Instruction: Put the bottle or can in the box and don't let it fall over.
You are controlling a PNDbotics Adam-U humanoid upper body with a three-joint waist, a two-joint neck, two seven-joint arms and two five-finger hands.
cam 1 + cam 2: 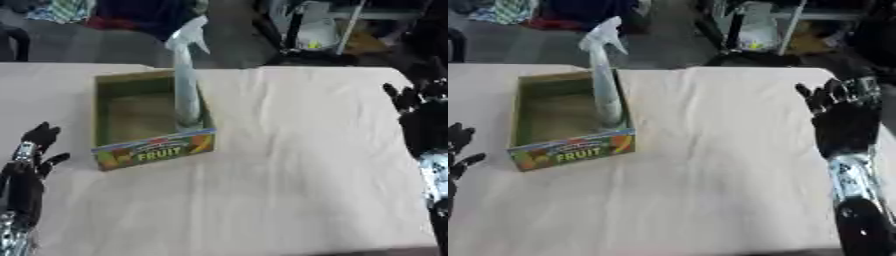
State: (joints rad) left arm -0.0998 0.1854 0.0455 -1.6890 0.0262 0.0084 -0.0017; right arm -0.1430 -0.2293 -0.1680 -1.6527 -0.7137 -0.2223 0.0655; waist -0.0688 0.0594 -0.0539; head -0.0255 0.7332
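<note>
White spray bottle [185,75] upright inside fruit box [150,150]; left hand [31,150] and right hand [842,117] slack-fingered, empty. Placing looks done; next, keep clear.

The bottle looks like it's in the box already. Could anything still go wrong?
Possibly. The spray bottle is tall and thin, standing upright in the right corner of the low box, so a nudge to the box might tip it. Both hands, left and right, are open and clear; any sweep back near it could knock it.

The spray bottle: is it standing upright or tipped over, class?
Upright. The spray bottle stands in the box's right front corner, nozzle on top, rising well above the rim, with neither hand touching it.
</note>
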